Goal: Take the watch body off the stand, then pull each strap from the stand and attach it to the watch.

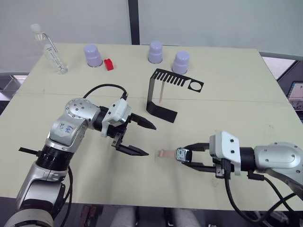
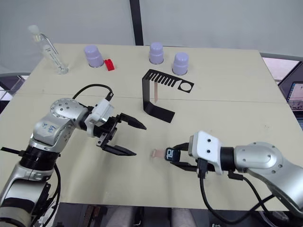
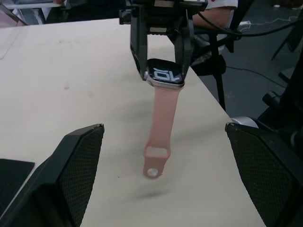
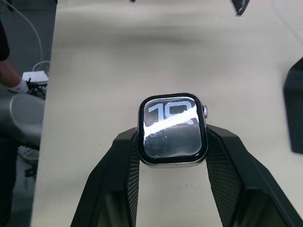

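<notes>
The left gripper is hovering over the beige surface at about 9 o'clock from the watch, its black fingers spreading wide and gripping nothing. Toward 12 o'clock, the stand is standing upright with one pink strap hanging from its slotted arm, its ring bare. At 3 o'clock, the right gripper is pinching the watch body by its sides, screen up, low over the near part of the surface. The other strap is already hanging from the case, its long axis running straight out toward the left gripper at 9 o'clock, buckle-hole end leading.

By the look of it, the job is past halfway: the body is off the stand and one strap appears attached, leaving the second to be pulled free and fitted to the case's opposite edge.
</notes>
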Tool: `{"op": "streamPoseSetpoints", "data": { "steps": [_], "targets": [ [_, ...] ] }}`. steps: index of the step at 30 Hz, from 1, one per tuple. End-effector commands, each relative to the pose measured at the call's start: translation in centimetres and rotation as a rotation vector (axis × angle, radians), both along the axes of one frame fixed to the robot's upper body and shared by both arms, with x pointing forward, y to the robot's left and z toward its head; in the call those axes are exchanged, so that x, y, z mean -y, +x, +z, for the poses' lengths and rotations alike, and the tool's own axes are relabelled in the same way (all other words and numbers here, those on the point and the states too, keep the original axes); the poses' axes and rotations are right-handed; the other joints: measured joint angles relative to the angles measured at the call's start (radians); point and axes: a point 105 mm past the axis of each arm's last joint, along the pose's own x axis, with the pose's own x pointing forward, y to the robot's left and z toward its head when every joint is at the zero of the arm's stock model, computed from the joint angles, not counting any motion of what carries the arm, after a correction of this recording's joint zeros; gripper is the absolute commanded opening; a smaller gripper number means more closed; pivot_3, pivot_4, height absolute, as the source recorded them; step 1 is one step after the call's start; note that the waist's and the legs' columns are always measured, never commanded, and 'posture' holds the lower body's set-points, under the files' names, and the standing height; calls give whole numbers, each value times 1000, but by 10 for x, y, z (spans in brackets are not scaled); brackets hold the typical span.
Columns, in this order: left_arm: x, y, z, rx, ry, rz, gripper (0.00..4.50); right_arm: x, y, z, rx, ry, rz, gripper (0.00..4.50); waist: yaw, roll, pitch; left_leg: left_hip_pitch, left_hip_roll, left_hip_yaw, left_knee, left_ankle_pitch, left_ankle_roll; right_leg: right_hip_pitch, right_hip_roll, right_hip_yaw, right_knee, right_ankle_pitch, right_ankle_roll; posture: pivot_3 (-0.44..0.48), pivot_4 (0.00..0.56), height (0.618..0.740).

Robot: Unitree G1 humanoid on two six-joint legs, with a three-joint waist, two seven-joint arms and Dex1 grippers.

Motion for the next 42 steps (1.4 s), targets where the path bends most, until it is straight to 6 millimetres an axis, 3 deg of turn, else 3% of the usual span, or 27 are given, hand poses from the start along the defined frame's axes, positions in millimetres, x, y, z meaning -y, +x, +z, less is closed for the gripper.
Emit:
{"op": "streamPoseSetpoints", "data": {
  "steps": [1,4,8,12,17,22,23,24,28,32,35,37,39,42],
  "targets": [
    [-10,0,4,64,7,25,4421,-7,5,7,25,25,42,1491,-1,0,0,0,0,0,0,0,0,0,0,0,1,0,0,0,150,740],
    [-27,6,-5,96,71,63,4421,-20,18,7,3,72,68,1491,-18,0,0,1,0,0,0,0,-1,-1,0,0,3,-1,-1,0,150,740],
    [-59,17,-15,140,177,124,4421,-44,42,-17,-68,58,77,1491,-24,0,0,2,0,1,-1,1,-1,-2,0,0,4,-1,-3,0,150,740],
    [-70,19,-24,150,214,146,4421,-49,54,-54,-129,-42,60,1491,-12,0,0,0,0,0,-1,0,-1,-4,-1,-1,6,-2,-3,0,150,740],
    [-73,22,-36,203,214,186,4421,-42,65,-70,-103,-152,34,1491,-15,0,0,-3,-1,1,0,0,-2,-7,-2,0,9,-1,-3,0,150,740],
    [-74,23,-38,198,189,201,4500,-39,57,-44,-85,-93,76,3840,-17,0,0,-3,0,1,0,-1,-2,-8,-2,0,10,-1,-3,0,150,740],
    [-76,24,-36,198,184,216,4500,-34,53,-33,-77,-61,76,4327,-17,0,0,-3,0,1,0,-1,-2,-9,-2,0,10,-1,-3,0,150,740],
    [-78,25,-35,198,181,226,4500,-30,50,-26,-71,-40,76,4427,-17,0,0,-3,0,1,0,-1,-2,-9,-2,0,10,-1,-3,0,150,740],
    [-108,26,-21,129,135,378,4500,45,20,8,-112,71,-107,4427,-4,0,0,-3,0,0,-1,-1,-1,-8,-2,-1,10,-1,-3,0,150,740],
    [-130,36,-12,140,64,559,4500,116,1,8,-113,81,-392,4427,8,0,0,1,0,0,-2,-2,0,0,-1,-2,7,-1,-3,0,150,740],
    [-151,33,-16,113,74,650,4500,164,-14,5,-90,62,-588,4427,8,-1,0,2,0,1,-1,-2,0,0,-1,0,6,-1,-2,0,150,740],
    [-166,32,-21,110,102,701,4500,182,-20,6,-76,87,-675,4427,2,-1,0,5,0,2,-2,-2,0,1,-1,1,5,-1,-2,0,150,740],
    [-174,34,-20,104,91,744,4500,188,-24,4,-68,108,-707,4427,-5,-1,0,9,0,5,-4,-1,-1,2,-1,3,5,-2,-3,0,150,740],
    [-164,44,-10,120,-13,773,4500,167,-19,0,-65,162,-656,4427,-14,-1,0,13,0,5,-6,-1,-1,5,-1,3,5,-2,-4,0,150,740]
  ]
}}
